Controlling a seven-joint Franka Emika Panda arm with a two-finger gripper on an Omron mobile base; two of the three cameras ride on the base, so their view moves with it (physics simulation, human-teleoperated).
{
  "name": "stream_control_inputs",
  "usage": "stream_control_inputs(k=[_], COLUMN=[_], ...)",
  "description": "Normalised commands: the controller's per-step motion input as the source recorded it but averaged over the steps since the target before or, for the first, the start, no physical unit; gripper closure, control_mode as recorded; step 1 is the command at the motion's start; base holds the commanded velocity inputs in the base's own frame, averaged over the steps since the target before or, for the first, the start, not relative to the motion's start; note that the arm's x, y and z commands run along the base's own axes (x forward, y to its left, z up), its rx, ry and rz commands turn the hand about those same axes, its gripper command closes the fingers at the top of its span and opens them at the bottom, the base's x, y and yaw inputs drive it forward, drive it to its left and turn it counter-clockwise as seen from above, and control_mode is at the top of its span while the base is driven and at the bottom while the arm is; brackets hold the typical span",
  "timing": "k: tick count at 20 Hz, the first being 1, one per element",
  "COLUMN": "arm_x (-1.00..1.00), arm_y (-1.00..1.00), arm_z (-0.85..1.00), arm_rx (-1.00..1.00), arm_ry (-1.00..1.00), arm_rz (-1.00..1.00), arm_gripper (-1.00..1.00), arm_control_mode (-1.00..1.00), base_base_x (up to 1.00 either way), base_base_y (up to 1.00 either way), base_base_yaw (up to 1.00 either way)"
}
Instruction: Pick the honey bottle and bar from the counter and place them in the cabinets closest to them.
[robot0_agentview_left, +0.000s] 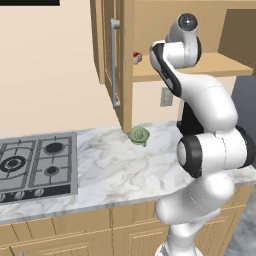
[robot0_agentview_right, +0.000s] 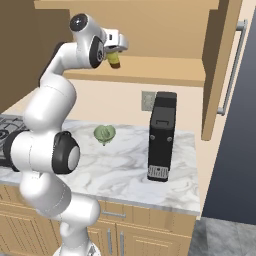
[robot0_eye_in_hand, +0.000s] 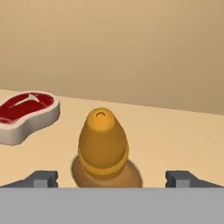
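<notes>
The bottle's base is cut off by the grey band; in the left base view the arm hides it.

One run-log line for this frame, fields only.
gripper: open, astride honey bottle | honey bottle: on cabinet shelf, released | red-and-white packet: same shelf, apart

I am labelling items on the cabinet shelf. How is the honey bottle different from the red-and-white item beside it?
The honey bottle is amber and stands upright; the red-and-white item is flat and lies low. The bottle sits between the open gripper fingertips, the flat item off to one side. Both rest on the same wooden shelf.
</notes>
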Motion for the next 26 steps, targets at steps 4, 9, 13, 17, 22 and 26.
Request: stream_control_inputs(k=[4,9,13,17,22,26], arm_x=[0.32,0.04,0.00,0.00,-0.12,-0.61], arm_y=[0.00,-0.02,-0.07,-0.07,-0.09,-0.17], arm_z=[0.00,0.10,0.21,0.11,0.18,0.22], arm_rx=[0.00,0.00,0.00,0.00,0.00,0.00], arm_ry=[0.00,0.00,0.00,0.00,0.00,0.00], arm_rz=[0.00,0.00,0.00,0.00,0.00,0.00], arm_gripper=[-1.00,-1.00,-1.00,-1.00,-1.00,-1.00], arm_control_mode=[-1.00,-1.00,-1.00,-1.00,-1.00,-1.00], base_base_x=[0.00,0.00,0.00,0.00,0.00,0.00], base_base_y=[0.00,0.00,0.00,0.00,0.00,0.00], base_base_yaw=[0.00,0.00,0.00,0.00,0.00,0.00])
